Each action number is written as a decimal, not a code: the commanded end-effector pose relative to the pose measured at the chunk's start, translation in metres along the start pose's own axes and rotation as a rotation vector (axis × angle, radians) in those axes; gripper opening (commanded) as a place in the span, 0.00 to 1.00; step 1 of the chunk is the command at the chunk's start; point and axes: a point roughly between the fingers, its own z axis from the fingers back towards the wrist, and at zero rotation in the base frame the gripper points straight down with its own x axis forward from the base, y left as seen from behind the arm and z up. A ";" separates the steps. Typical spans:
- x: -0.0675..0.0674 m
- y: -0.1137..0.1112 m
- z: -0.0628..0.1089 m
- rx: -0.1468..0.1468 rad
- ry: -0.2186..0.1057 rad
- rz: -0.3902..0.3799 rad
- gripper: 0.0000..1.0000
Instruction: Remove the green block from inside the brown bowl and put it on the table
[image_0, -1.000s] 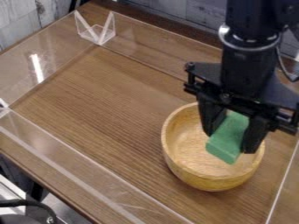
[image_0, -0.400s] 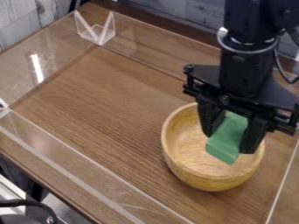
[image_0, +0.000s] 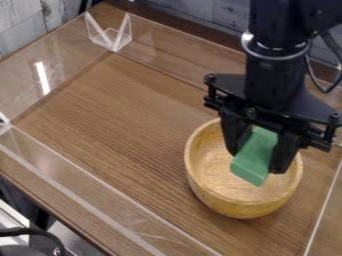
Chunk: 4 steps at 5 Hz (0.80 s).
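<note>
The black robot arm (image_0: 283, 45) enters from the upper right of the frame and descends vertically, with its wrist section directly above the brown bowl (image_0: 245, 170). The tool points straight down. A wide black crossbar at the base of the wrist extends to both sides, and the two fingers hang from it into the area over the bowl's opening.

The gripper (image_0: 258, 152) is clamped on the green block (image_0: 255, 159). One black finger (image_0: 235, 135) presses the block's left side, and the other presses its right side; the jaws stand only as far apart as the block's width. The block is held tilted, with its upper end between the fingers and its lower end pointing toward the lower left. The lower end lies inside the outline of the bowl's rim; whether it touches the bowl floor or is clear of it cannot be determined from this view.

The brown bowl sits upright on the table (image_0: 120, 110) in the lower right of the frame, close to the right-hand clear plastic wall (image_0: 325, 215). A small clear plastic stand (image_0: 110, 32) occupies the upper left of the frame, well apart from the bowl and arm.
</note>
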 end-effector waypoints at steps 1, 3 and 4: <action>0.009 0.015 0.020 -0.019 -0.051 0.023 0.00; 0.046 0.088 0.053 0.010 -0.103 0.134 0.00; 0.057 0.122 0.060 0.023 -0.116 0.137 0.00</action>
